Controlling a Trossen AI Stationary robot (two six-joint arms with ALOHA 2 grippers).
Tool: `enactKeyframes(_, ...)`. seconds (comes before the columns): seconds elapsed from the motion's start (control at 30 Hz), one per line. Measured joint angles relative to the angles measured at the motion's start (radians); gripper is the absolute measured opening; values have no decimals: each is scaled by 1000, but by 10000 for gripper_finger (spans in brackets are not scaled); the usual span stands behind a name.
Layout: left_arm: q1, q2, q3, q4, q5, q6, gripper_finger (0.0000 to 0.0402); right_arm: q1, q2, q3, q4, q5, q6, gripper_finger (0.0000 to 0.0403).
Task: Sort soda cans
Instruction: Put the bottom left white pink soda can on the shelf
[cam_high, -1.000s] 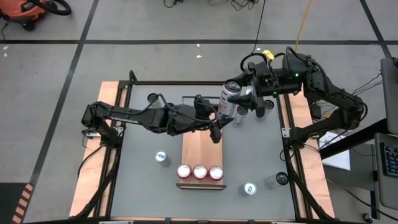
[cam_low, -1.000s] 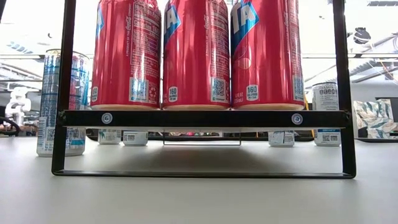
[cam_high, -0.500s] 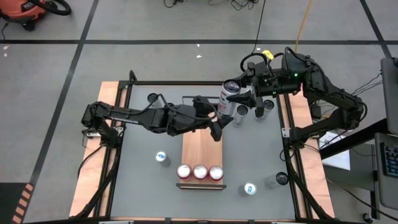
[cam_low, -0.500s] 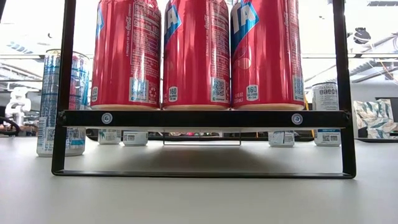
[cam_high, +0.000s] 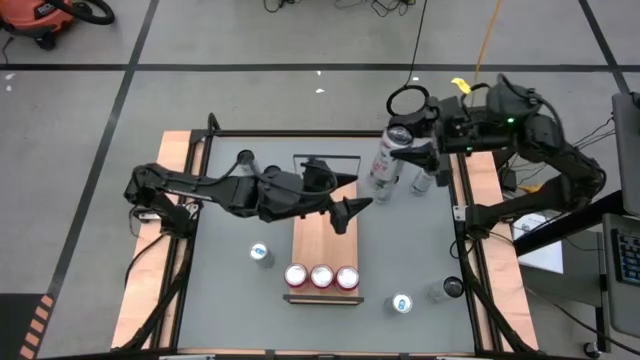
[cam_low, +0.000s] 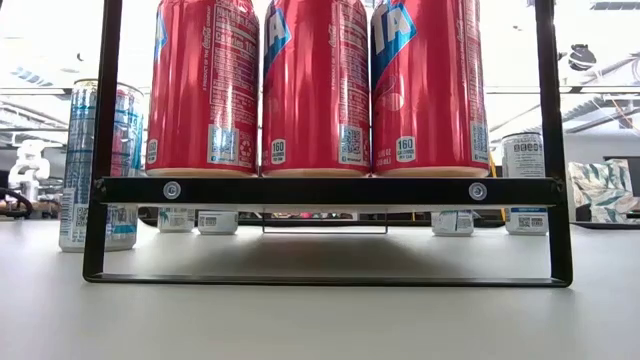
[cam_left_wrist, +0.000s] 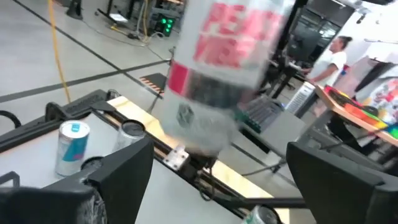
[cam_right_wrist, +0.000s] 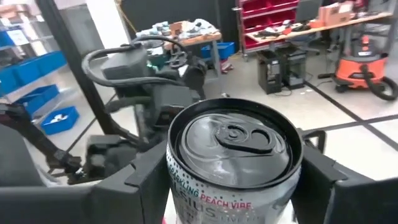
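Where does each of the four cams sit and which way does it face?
High: overhead, straight down on table, both arms.
Low: table height, level; three red cans on rack; no arm.
Left wrist: forward between its open tool at the silver can.
Right wrist: down on the dark top of that can, which the right tool holds.
Shared: the silver can.

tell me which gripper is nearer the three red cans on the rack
Left. The left gripper hangs open just behind the red cans, over the wooden board. The right gripper is farther, at the far right, shut on a silver can.
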Motion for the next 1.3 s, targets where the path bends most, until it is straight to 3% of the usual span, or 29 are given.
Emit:
enactKeyframes(0.27, -13, -80, -1, -168, 1, -99, 370, 0, -60, -3, -106, 3, -7, 223)
enactKeyframes(0.43, -15, -139, -1, -276, 4, -130, 370, 12, -107, -120, -81, -22, 37, 226)
enactKeyframes(0.63, -15, -207, -1, -438, 6, -134, 370, 80, -184, -384, 169, -26, 129, 225)
enactKeyframes(0.9, -19, -251, -1, -807, 34, -209, 370, 156, -189, -662, 542, -9, 156, 225)
enactKeyframes(1.07, -30, -252, -2, -942, 39, -186, 370, 175, -137, -703, 594, 7, 119, 225)
enactKeyframes(1.3, -82, -293, -78, -938, -22, -102, 367, 178, -65, -703, 603, 7, 85, 225)
